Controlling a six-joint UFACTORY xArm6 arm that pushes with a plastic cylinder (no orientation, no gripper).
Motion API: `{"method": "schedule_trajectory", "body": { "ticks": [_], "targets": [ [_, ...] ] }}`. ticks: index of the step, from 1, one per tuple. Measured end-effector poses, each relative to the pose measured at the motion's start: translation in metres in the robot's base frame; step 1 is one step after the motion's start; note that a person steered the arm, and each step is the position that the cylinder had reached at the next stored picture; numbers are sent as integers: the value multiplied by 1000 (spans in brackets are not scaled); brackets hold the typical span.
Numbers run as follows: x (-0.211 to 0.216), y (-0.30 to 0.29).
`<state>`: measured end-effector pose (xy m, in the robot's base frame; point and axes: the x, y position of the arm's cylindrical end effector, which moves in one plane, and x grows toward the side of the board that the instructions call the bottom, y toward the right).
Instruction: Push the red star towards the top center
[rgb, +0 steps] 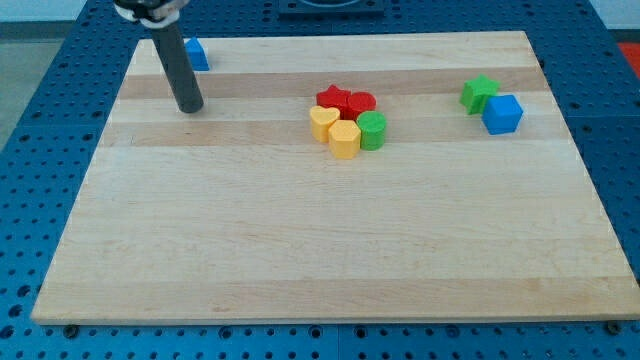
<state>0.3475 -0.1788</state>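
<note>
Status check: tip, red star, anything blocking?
My tip far to view's left of cluster. Red star untouched, hemmed by red block and yellow blocks. Top-center path open.

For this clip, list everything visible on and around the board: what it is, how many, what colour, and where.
red star: 1, red, top of the central cluster, left of the other red block
red block: 1, red, rounded, shape unclear, touching the star's right side
yellow heart-shaped block: 1, yellow, cluster's left
yellow block: 1, yellow, cluster's bottom
green cylinder: 1, green, cluster's right
green star: 1, green, view's upper right
blue cube: 1, blue, just lower right of the green star
blue block: 1, blue, top-left edge, partly hidden behind the rod
wooden board: 1, light wood, fills the view
perforated base: 1, blue, around the board
my tip: 1, dark rod end, upper left, well apart from the cluster
</note>
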Motion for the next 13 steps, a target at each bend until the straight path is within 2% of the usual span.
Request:
{"method": "schedule_trajectory", "body": {
  "ticks": [2, 4, 5, 10, 12, 13],
  "targets": [
    [22, 90],
    [25, 179],
    [23, 195],
    [-56, 196],
    [-53, 196],
    [-27, 199]
  ]
}}
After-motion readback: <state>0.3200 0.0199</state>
